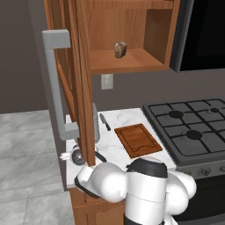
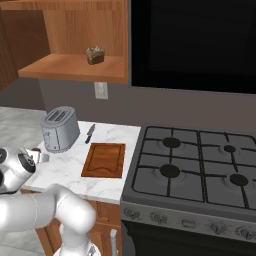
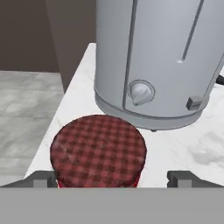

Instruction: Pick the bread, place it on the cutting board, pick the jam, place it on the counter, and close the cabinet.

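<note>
The jam [image 3: 98, 151], a squat red jar with a dark plaid lid, stands upright on the white marble counter [image 3: 188, 144], close in front of the toaster. My gripper [image 3: 113, 178] is open around it, one fingertip on each side, with a gap on the right. The bread [image 1: 120, 49] [image 2: 95, 54] lies on the lower shelf of the cabinet [image 1: 132, 61], whose door [image 1: 81, 66] stands wide open. The reddish-brown cutting board [image 1: 137, 139] [image 2: 104, 160] lies bare on the counter beside the stove.
A grey toaster [image 3: 157, 57] [image 2: 60, 129] stands right behind the jar. A knife [image 1: 104, 121] [image 2: 90, 133] lies between the toaster and the board. The gas stove [image 1: 193, 127] [image 2: 200, 165] is to the right. The counter's left edge [image 3: 65, 109] drops to the floor.
</note>
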